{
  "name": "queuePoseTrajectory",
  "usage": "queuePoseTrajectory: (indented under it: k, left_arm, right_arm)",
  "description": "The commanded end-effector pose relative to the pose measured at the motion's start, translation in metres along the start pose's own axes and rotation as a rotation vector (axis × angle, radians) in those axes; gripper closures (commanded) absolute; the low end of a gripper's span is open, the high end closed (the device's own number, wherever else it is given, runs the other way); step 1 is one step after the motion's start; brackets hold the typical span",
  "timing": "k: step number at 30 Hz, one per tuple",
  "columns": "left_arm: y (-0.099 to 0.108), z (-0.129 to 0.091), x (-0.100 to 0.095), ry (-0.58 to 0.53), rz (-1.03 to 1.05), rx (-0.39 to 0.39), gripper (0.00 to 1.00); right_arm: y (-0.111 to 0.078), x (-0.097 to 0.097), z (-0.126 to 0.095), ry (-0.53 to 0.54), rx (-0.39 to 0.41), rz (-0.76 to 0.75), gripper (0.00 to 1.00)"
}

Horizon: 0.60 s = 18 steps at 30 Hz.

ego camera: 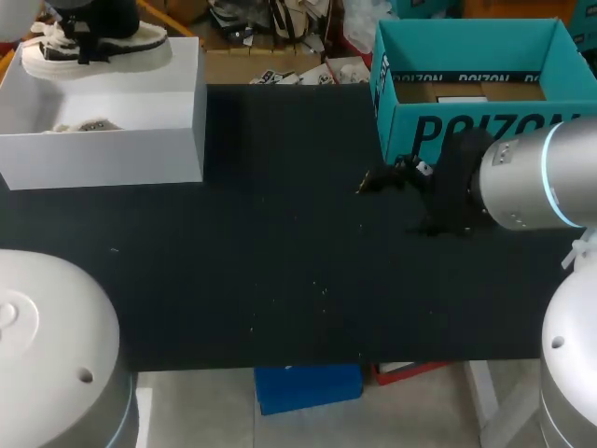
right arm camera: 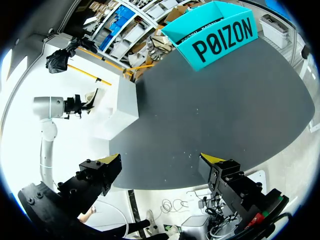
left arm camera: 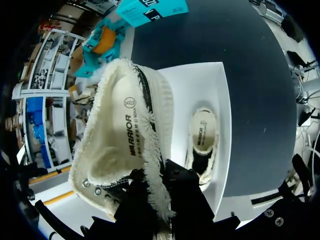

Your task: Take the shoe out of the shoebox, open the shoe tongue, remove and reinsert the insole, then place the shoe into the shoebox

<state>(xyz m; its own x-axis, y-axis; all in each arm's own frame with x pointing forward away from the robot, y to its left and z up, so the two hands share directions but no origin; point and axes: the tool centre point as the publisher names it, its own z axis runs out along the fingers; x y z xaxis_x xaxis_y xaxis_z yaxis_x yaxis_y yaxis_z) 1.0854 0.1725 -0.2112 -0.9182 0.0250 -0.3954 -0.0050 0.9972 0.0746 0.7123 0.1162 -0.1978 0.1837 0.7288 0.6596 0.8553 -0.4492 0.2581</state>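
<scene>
Two shoes, two boxes and two grippers were in sight. The left gripper (left arm camera: 159,186) was clenched on the frayed collar of a cream canvas shoe (left arm camera: 120,145), with a black finger pressing from each side. It held the shoe above the far side of an open white cardboard shoebox (ego camera: 103,154) at the table's far left. That shoe had a thick pale rubber sole, black trim, small metal eyelets, a fringed woven rim around its opening and a pale lining inside. A second matching shoe (left arm camera: 204,134) lay on the floor of the white box with its opening facing up. A teal cardboard box (ego camera: 466,131), rectangular and open-topped, stood at the far right of the matte black table (ego camera: 280,261), well apart from the white one. The right gripper (right arm camera: 162,160) hung released over bare tabletop just in front of the teal box, its yellow-tipped fingers spread wide with nothing between them.
</scene>
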Motion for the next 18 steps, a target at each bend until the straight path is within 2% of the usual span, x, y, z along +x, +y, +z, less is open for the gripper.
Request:
queuePoseTrajectory:
  k: [1, 8, 18]
  left_arm:
    - [0.009, 0.009, 0.001, -0.012, 0.011, 0.005, 1.00]
    - [0.024, 0.035, -0.003, -0.010, 0.008, 0.000, 1.00]
    - [0.032, 0.081, -0.007, 0.001, 0.041, -0.021, 1.00]
  right_arm:
    - [-0.001, 0.001, 0.001, -0.003, -0.003, 0.001, 0.00]
    - [-0.001, 0.001, 0.001, -0.003, -0.003, 0.001, 0.00]
    - [-0.001, 0.001, 0.001, -0.003, -0.003, 0.001, 0.00]
